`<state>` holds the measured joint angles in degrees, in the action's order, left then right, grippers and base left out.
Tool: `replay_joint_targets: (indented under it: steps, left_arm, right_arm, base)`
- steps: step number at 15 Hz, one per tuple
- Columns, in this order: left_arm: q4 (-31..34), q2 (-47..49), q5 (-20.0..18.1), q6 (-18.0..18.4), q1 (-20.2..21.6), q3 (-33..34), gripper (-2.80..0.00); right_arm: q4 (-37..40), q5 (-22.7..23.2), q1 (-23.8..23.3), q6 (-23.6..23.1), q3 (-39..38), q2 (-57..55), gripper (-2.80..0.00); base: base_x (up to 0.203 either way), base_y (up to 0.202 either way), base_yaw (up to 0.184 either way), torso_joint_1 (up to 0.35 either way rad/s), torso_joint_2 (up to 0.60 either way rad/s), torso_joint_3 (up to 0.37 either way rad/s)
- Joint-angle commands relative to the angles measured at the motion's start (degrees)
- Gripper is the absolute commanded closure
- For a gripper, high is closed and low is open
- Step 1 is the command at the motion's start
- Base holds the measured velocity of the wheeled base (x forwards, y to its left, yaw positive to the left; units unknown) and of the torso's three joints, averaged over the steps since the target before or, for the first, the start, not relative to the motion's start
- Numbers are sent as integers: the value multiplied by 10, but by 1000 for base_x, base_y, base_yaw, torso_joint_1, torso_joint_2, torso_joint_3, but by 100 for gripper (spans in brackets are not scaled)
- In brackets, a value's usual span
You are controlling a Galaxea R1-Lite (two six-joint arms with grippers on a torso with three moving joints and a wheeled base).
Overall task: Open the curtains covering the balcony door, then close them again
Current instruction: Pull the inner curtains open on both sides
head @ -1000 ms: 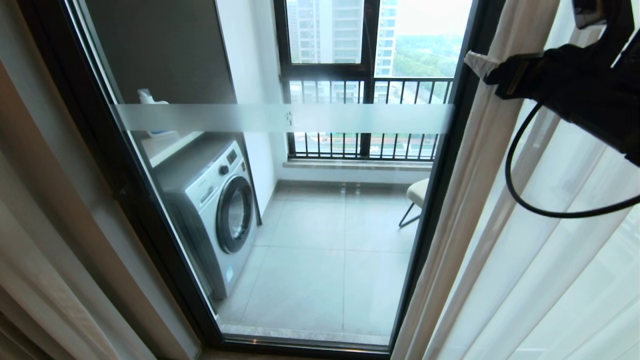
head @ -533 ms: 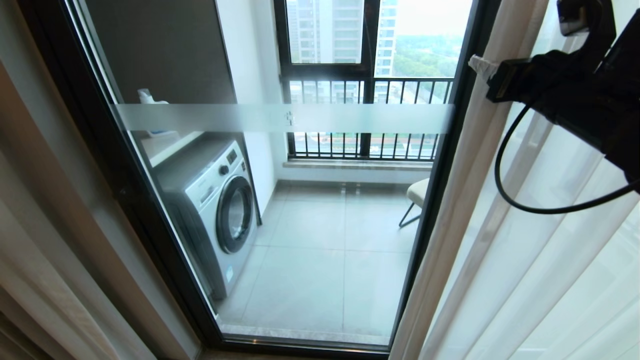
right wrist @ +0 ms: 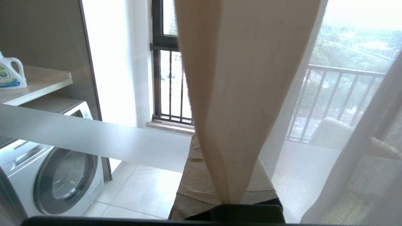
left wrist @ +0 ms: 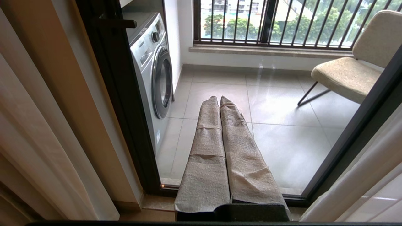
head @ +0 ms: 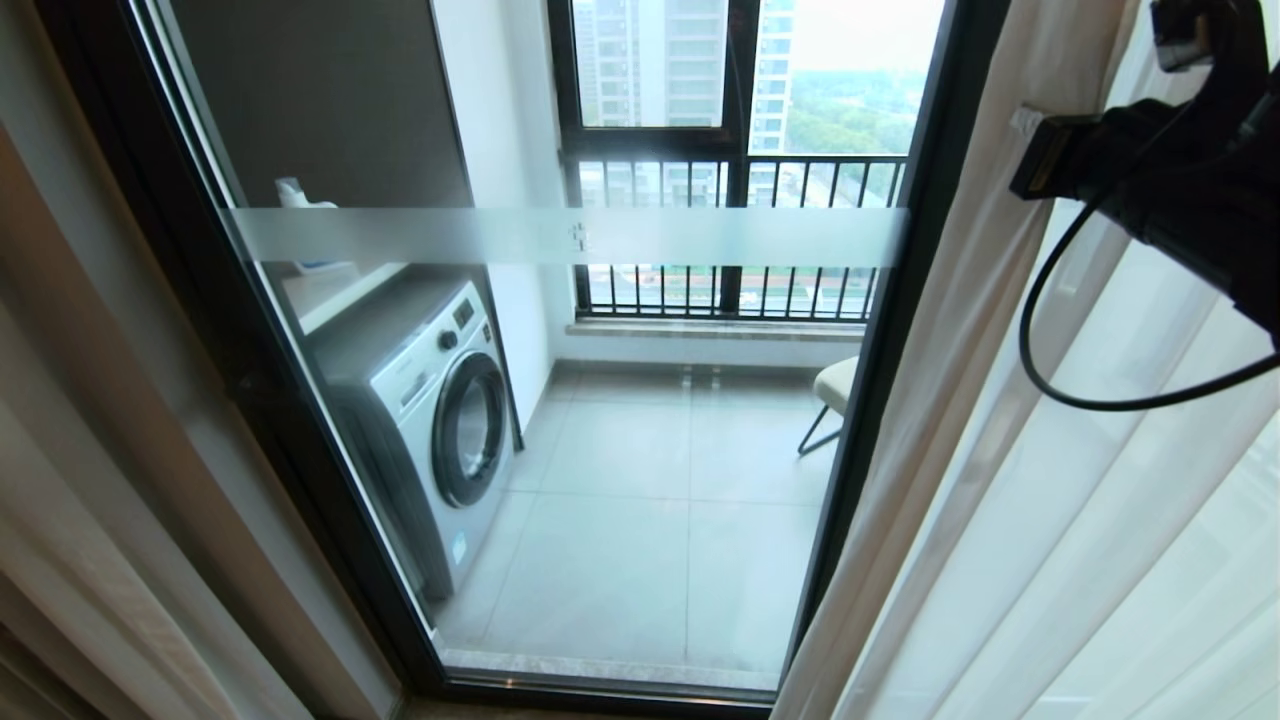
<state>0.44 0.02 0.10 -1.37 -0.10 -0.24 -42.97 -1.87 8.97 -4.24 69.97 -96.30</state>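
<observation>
Cream curtain [head: 960,330] hangs drawn back at the right edge of the balcony door [head: 560,400], glass uncovered. My right claw [head: 1030,150] is up high there, pinched tight on the curtain's edge fold [right wrist: 232,110]. Left claw [left wrist: 220,103] hangs low before the glass, fingers pressed together, holding nothing.

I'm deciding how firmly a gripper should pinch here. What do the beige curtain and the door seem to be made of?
The curtain looks like a matte woven fabric: a fine ribbed weave shows, and it bunches softly where the right gripper is shut on it. The balcony door appears to be clear glass with a frosted band, set in a smooth black frame, probably metal.
</observation>
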Motion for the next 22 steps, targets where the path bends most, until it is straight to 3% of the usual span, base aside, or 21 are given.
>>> replay_joint_targets:
  steps: [1, 6, 12, 22]
  left_arm:
    - [0, 0, 0, 0, 0, 0, 0]
    - [0, 0, 1, 0, 0, 0, 0]
    - [0, 0, 0, 0, 0, 0, 0]
    - [0, 0, 1, 0, 0, 0, 0]
  right_arm:
    - [-1, -1, -17, -1, 0, 13, 0]
    - [4, 0, -63, 0, -8, 43, 0]
    - [1, 0, -119, 2, -68, 90, 0]
    - [2, -28, -133, 4, -92, 117, 0]
  base:
    - [0, 0, 0, 0, 0, 0]
    - [0, 0, 0, 0, 0, 0]
    - [0, 0, 0, 0, 0, 0]
    - [0, 0, 0, 0, 0, 0]
